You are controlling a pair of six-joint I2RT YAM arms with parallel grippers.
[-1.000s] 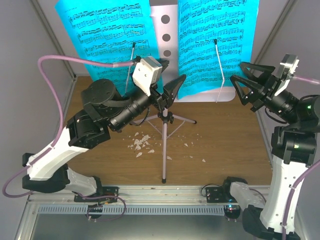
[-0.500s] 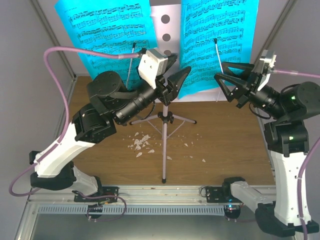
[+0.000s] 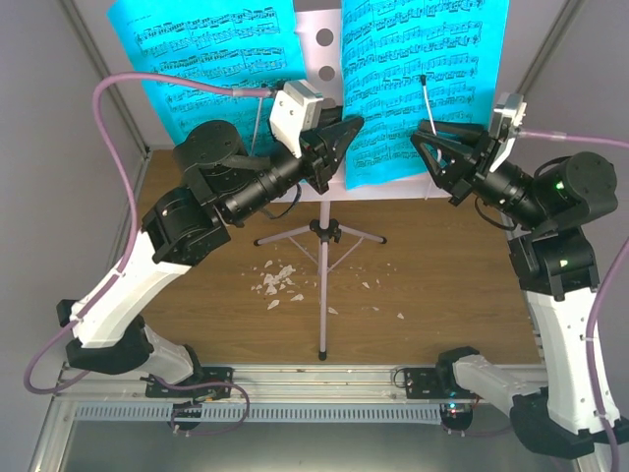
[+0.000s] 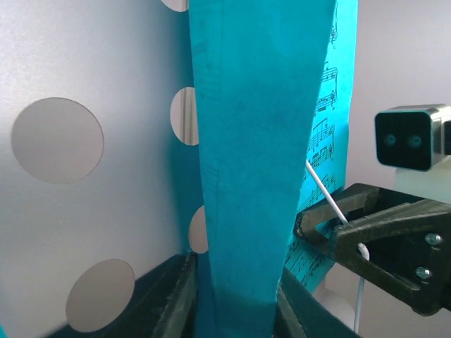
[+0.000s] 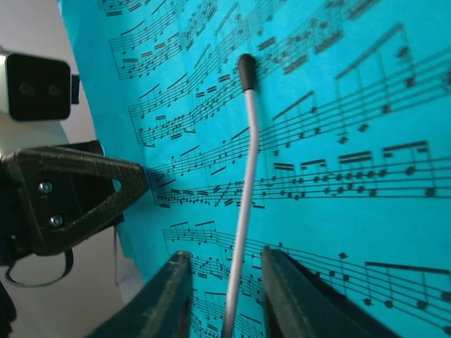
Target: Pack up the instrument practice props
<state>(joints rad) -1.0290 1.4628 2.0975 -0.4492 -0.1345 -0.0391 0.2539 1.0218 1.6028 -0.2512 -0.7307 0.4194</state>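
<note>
- The left gripper [image 4: 235, 310] is up at the inner edge of the right-hand cyan paper sheet-music page printed with black notes [image 3: 423, 88]. Its two black fingers [image 4: 173, 306] stand one on each side of that edge, close against the paper. Whether they actually pinch it I cannot tell.
- The right gripper [image 5: 225, 296] is at the lower right part of the same page. Its jaws are narrowly apart and straddle the thin white wire page-holder with a black tip [image 5: 243, 176], with a gap showing on either side of it.
- That wire lies against the front of the page.
- The pale pink-white tripod music stand with a hole-perforated desk [image 3: 322, 54] stands upright in the middle of the brown wooden tabletop [image 3: 452, 285], legs spread.
- A second cyan sheet-music page [image 3: 206, 69] rests on the left half of the desk, and a strip of bare desk shows between the two pages.
- On the wood, left of the front tripod leg, lie small white crumbs [image 3: 277, 282].
</note>
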